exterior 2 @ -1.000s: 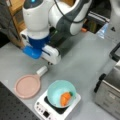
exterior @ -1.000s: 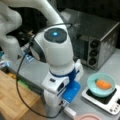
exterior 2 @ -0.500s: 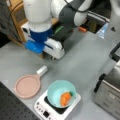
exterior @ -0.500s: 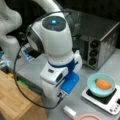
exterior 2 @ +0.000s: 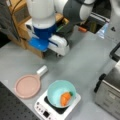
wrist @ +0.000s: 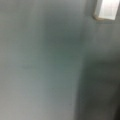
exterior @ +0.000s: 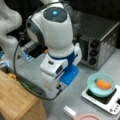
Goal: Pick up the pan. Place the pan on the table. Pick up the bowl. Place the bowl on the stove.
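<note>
In a front view our gripper hangs well above the grey counter, its fingers hidden behind the wrist housing, so we cannot tell whether it is spread or clenched; nothing shows in its grasp. Well off to its right the teal bowl sits on the white stove with an orange piece inside. Below and right of the gripper, the pan lies at the frame's bottom edge, its white handle pointing away from us.

In a front view from the opposite side the gripper stands apart from both things: the pan rests flat on the counter, just beside the stove, which carries the bowl. Both placements look done.

The wrist view shows only bare counter and a pale corner we cannot identify.

We judge the bowl light, stiff and smooth, best pinched at its rim; the pan, likewise light, is best taken by its handle.
</note>
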Robot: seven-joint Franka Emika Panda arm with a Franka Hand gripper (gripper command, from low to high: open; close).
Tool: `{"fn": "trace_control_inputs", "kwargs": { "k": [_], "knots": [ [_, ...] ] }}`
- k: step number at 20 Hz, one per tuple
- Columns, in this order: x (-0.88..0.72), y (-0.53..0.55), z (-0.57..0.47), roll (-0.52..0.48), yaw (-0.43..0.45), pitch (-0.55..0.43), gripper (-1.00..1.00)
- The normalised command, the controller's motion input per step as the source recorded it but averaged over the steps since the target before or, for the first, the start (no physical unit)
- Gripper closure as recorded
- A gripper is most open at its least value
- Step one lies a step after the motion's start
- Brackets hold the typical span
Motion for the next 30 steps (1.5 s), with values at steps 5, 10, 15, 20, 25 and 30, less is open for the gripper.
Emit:
{"fn": "trace_control_inputs", "kwargs": {
  "k": [5,10,15,20,25,30],
  "knots": [
    [-0.48,0.28,-0.02,-0.024,-0.124,-0.096,-1.0],
    [-0.49,0.21,-0.09,-0.034,-0.119,-0.142,-1.0],
    [-0.53,0.22,-0.07,-0.049,-0.105,-0.157,-1.0],
    [-0.61,0.27,-0.04,-0.051,-0.079,-0.148,-1.0],
    [-0.49,0.21,0.02,-0.02,-0.096,-0.118,-1.0],
    [-0.25,0.14,0.01,0.016,-0.111,-0.057,-1.0]
  ]
}}
